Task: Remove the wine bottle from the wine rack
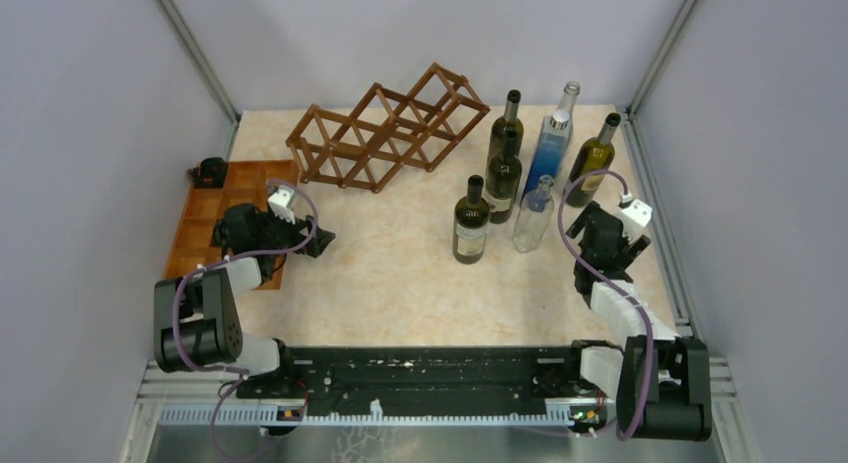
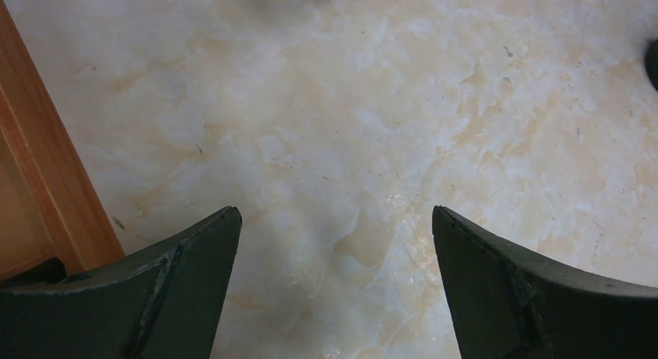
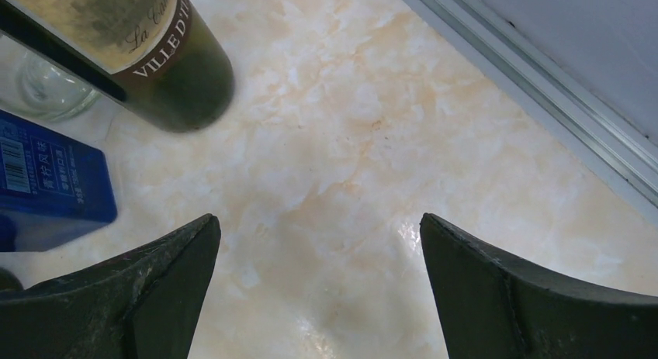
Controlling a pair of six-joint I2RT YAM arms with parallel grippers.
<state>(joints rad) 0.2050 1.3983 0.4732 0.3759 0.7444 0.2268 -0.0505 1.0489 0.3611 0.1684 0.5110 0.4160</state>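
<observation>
1. Starting at the near edge, both arm bases sit bolted to the front of the marbled table [image 1: 400, 283], and each arm reaches forward on its own side.
2. Left gripper [image 2: 334, 212]: it hangs low over bare tabletop with its jaws spread wide and nothing between them. The orange-brown compartment tray [image 2: 46, 181] lies just beside it on its left.
3. Right gripper [image 3: 320, 219]: its jaws are released and wide apart, grasping nothing. Only marbled surface shows between the fingers, and the metal rail [image 3: 543, 103] of the right wall runs near.
4. Olive-green wine bottle [image 1: 592, 161]: it stands on the table just beyond the right gripper, apart from its fingers. Its label reads "VILLE D'" in the right wrist view. It is off the wine rack and well to that rack's right.
5. Other bottles stand left of it:
   - a dark green bottle [image 1: 470, 221] is nearest;
   - a clear glass bottle [image 1: 535, 215] is just beside that one;
   - behind these are a dark labelled bottle [image 1: 503, 178], a blue bottle [image 1: 552, 148] and a tall dark bottle [image 1: 508, 123].
6. Wine rack [image 1: 388, 131]: this reddish-brown lattice of diamond cells rests on the far side of the table, left of the bottles.
</observation>
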